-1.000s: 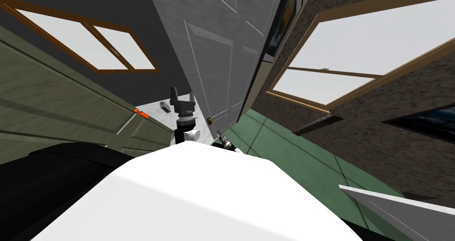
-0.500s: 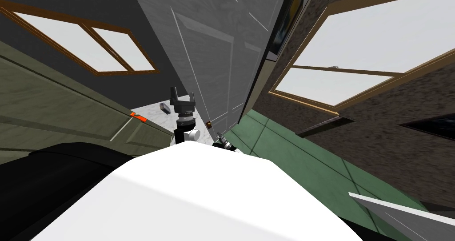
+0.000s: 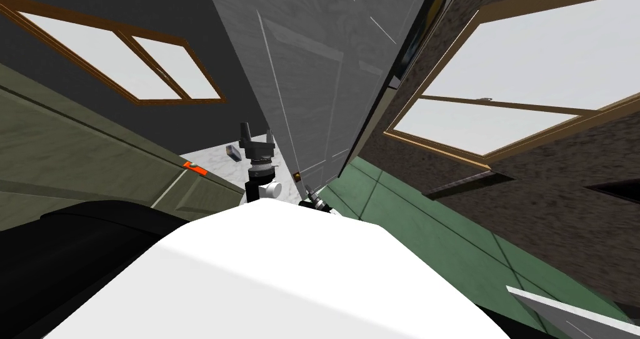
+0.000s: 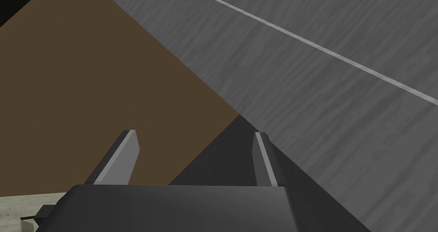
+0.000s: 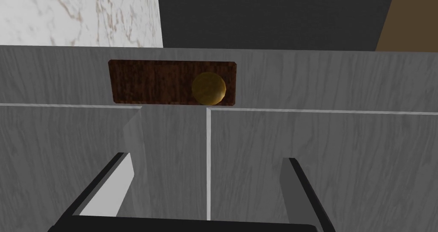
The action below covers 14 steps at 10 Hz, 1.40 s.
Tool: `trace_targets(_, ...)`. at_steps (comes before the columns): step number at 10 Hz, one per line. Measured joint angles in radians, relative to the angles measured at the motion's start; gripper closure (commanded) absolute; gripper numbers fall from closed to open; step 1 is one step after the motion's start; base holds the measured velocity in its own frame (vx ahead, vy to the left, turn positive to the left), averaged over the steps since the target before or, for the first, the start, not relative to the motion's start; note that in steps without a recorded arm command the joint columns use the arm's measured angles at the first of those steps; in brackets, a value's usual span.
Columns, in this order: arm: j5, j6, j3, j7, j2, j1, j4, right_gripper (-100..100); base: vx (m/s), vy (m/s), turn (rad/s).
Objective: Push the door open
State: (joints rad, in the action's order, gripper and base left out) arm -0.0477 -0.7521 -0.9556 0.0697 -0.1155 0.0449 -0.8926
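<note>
Grey door [image 3: 312,72] with panel lines runs from top centre of the head frame down to just above the chest tip, seen almost edge-on and slanted. Its small round knob [image 3: 297,176] sits at the lower end of the door, centre frame. Right claw [image 3: 309,190] is small, just below and right of the knob and close to the door. In the right wrist view the right claw [image 5: 207,186] is spread, both fingers [image 5: 115,186] pointing at the door face [image 5: 321,156] and the tips still short of the grey panel. The brass-coloured knob [image 5: 208,88] on a dark brown plate [image 5: 154,83] lies just beyond the fingers, between their lines and not touched. Left claw [image 3: 257,132] stands upright at centre frame, just left of the door, spread and pinching nothing. In the left wrist view the left claw [image 4: 196,156] is open, one finger [image 4: 265,165] right beside the grey door face [image 4: 321,92]; contact unclear. A flat brown surface [image 4: 85,92] is beyond the other finger. Brown-framed window [image 3: 125,60] at upper left, a second window [image 3: 519,91] at upper right. Green floor [image 3: 406,210] at right of centre, white marble floor [image 3: 212,157] at left of centre with a small grey object [image 3: 232,152] on it. Olive panel [image 3: 75,154] at left carries an orange piece [image 3: 195,166].
</note>
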Motion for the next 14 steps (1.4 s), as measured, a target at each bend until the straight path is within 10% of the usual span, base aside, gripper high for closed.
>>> trace_targets(4,0.001,-0.001,0.012,-0.003,0.014,0.001,0.016,-100,0.091,0.133,0.019)
trace_targets(5,0.001,-0.001,0.012,-0.004,0.015,0.002,0.016,100,-0.003,-0.011,0.0)
trace_targets(10,0.001,-0.001,0.012,-0.003,0.014,0.001,0.016,100,-0.009,-0.017,0.001)
trace_targets(11,0.001,-0.001,0.012,-0.003,0.014,0.001,0.016,-100,-0.065,0.045,-0.113)
trace_targets(14,-0.009,0.005,0.071,-0.021,0.022,-0.002,0.024,-100,-0.147,0.091,-0.137)
